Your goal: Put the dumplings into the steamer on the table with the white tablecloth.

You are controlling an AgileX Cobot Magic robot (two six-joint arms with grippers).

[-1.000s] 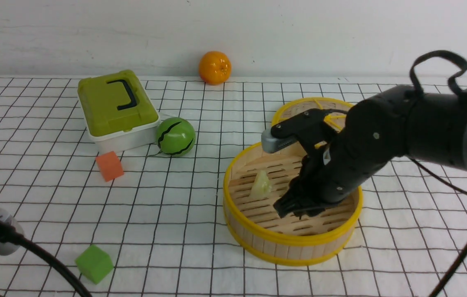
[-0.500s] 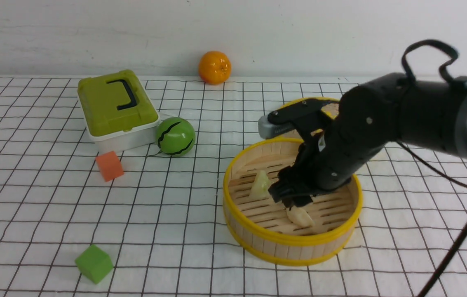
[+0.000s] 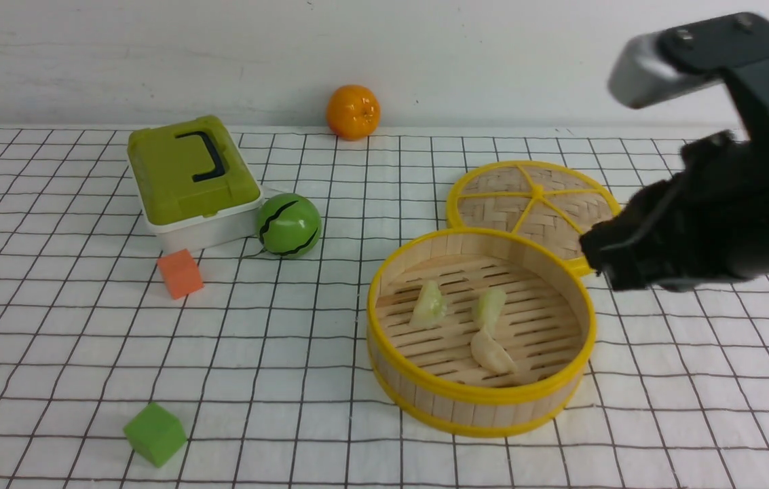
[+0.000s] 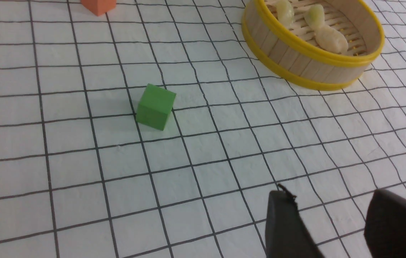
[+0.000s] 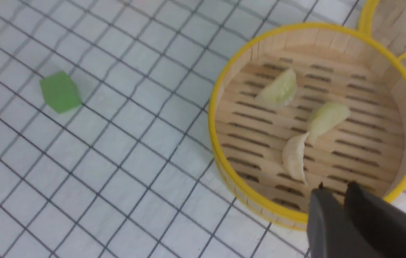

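Note:
The steamer stands on the white gridded tablecloth. All three dumplings lie on its slatted floor: two pale green ones and a cream-white one. My right gripper hangs raised to the right of the basket, clear of it. In the right wrist view my right gripper is shut and empty above the steamer's rim. In the left wrist view my left gripper is open and empty over bare cloth, far from the steamer.
The flat woven disc lies behind the steamer, touching it. A lime-green lidded box, a green ball and an orange cube sit at the left. An orange rests by the back wall. A green cube lies front left.
My right gripper has risen out of the steamer and moved up and right, leaving the cream-white dumpling inside. My left arm has left the front view.

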